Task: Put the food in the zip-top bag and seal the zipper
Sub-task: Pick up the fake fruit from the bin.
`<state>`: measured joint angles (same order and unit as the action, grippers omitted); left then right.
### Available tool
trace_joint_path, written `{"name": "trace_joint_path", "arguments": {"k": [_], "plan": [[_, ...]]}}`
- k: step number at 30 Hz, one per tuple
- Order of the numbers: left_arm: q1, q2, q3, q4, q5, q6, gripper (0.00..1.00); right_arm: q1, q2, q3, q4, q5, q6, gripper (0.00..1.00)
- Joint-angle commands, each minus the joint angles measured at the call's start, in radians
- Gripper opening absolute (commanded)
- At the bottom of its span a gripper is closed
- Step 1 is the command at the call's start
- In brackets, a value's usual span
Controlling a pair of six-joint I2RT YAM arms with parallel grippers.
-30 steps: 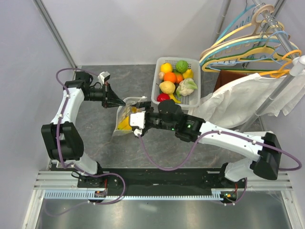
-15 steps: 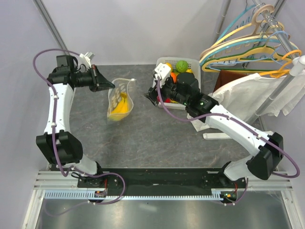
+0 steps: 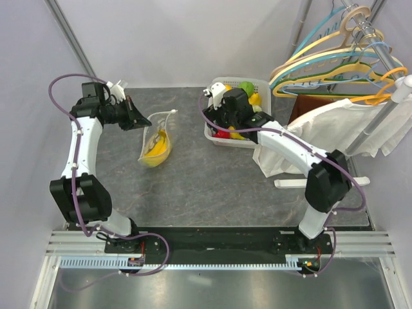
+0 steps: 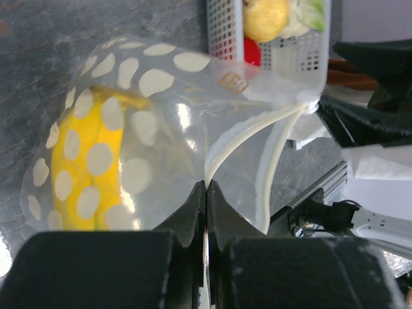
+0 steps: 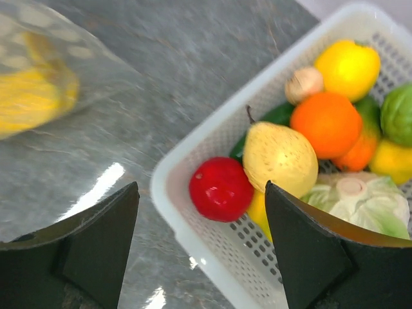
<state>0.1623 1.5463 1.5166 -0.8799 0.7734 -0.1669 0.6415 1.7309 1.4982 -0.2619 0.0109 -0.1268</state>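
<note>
The clear dotted zip-top bag (image 3: 156, 140) hangs from my left gripper (image 3: 138, 120), which is shut on its top edge by the pale zipper strip (image 4: 239, 136). A yellow banana-like piece (image 4: 76, 177) lies inside the bag, whose mouth gapes open. My left gripper (image 4: 206, 188) pinches the plastic between closed fingers. My right gripper (image 5: 201, 188) is open and empty, hovering over the near left corner of the white basket (image 5: 187, 239), above a red fruit (image 5: 221, 188). Beside it lie a yellow pear (image 5: 280, 158), an orange (image 5: 328, 122), a lemon (image 5: 347, 67) and a cauliflower piece (image 5: 354, 196).
The basket (image 3: 257, 140) stands at the back middle of the grey table. A white garment (image 3: 335, 129) hangs from a rack with coloured hangers (image 3: 335, 64) at the right. Frame posts and walls close in the left and back.
My right gripper left the bag and swung back over the basket, open. My left gripper moved the bag leftward with the yellow piece in it, at about the same height.
</note>
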Motion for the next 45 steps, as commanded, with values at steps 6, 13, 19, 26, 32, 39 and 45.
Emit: {"name": "trace_joint_path", "arguments": {"k": [6, 13, 19, 26, 32, 39, 45], "plan": [[-0.021, 0.0, -0.095, 0.145, 0.001, -0.045, 0.02, -0.029, 0.162, 0.109, -0.031, 0.19, -0.023, 0.98], [-0.026, -0.012, -0.098, 0.151, 0.023, -0.042, 0.02, -0.045, 0.24, 0.145, -0.007, 0.225, -0.048, 0.98], [-0.037, -0.032, -0.099, 0.154, 0.027, -0.028, 0.02, -0.063, 0.28, 0.151, 0.021, 0.268, -0.062, 0.98], [-0.047, -0.031, -0.096, 0.153, 0.047, -0.033, 0.02, -0.075, 0.318, 0.143, 0.061, 0.284, -0.077, 0.98], [-0.049, -0.029, -0.093, 0.153, 0.041, -0.034, 0.02, -0.095, 0.341, 0.149, 0.073, 0.261, -0.082, 0.98], [-0.049, -0.023, -0.093, 0.154, 0.035, -0.033, 0.02, -0.106, 0.25, 0.12, 0.053, 0.161, -0.044, 0.63], [-0.049, -0.014, -0.095, 0.153, 0.032, -0.043, 0.02, -0.109, 0.145, 0.112, 0.02, 0.094, 0.018, 0.48]]}}
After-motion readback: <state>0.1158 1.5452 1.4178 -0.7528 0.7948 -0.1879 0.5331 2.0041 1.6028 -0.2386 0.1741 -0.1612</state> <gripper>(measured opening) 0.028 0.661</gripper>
